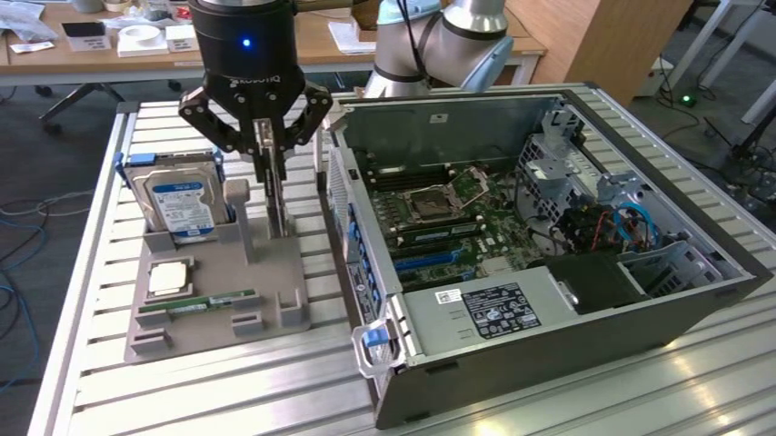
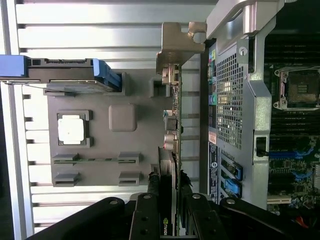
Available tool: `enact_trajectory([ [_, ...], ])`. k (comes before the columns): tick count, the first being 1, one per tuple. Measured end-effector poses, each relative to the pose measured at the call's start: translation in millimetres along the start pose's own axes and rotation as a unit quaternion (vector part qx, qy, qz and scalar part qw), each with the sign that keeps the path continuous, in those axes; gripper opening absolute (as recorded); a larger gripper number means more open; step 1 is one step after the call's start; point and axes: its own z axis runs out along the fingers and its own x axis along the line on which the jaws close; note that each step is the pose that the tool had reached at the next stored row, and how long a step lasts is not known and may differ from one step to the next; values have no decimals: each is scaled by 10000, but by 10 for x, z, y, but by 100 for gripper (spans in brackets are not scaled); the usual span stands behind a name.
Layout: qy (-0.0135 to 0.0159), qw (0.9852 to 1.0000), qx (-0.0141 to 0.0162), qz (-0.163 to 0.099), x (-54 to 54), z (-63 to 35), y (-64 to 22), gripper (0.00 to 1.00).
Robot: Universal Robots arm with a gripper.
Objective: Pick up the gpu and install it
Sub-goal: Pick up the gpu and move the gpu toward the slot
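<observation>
Operator: Step in hand?
Observer: Pick-up. Black gripper (image 1: 273,156) clamps narrow on the thin dark gpu card (image 1: 280,204), upright in its grey plastic tray (image 1: 224,268) beside the open computer case (image 1: 582,350).
Operator: Next move?
Observer: Probably a straight lift, clear of the case wall.

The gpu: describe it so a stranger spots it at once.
To the exterior view's left of the open computer case lies a grey tray. On its case side the gpu stands on edge in the gripper: a thin dark card, unlike the boxy blue-labelled hard drive.
</observation>
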Motion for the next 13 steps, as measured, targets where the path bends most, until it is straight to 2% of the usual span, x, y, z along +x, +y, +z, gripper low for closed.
enact_trajectory([
  [13, 1, 10000, 1, 0, -1, -28, 0, 26],
])
